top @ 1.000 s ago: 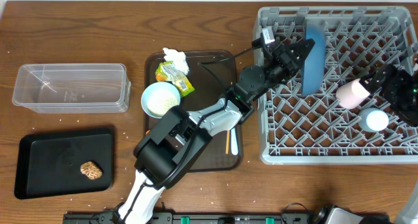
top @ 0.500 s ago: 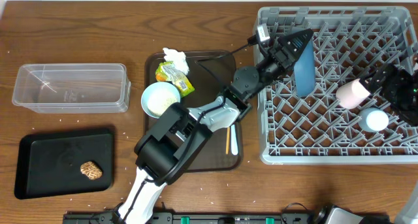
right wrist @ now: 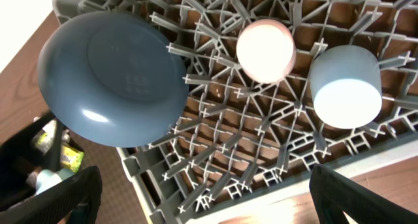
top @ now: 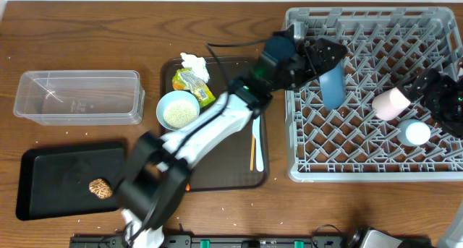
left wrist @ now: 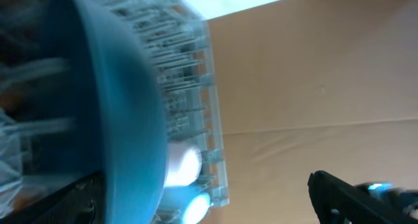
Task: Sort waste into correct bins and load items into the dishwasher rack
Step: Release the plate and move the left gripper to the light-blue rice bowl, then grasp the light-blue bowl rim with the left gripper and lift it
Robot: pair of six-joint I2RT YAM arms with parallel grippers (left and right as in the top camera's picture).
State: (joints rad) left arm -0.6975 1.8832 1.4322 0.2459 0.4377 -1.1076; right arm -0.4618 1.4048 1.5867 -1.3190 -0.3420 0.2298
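The plate (top: pixel 332 80) is standing on edge among the pegs of the rack (top: pixel 376 161) at the left gripper (top: pixel 323 56), with the two cups (top: pixel 391 103) lying in the rack well right of it and the serving tray (top: pixel 239 172) behind it, leftward.

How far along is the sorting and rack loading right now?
Done: pink cup and light-blue cup sit in the rack; brown lump is on the black tray. Just released: the blue plate, upright in the rack. Left: bowl, wrapper, tissue, chopsticks.
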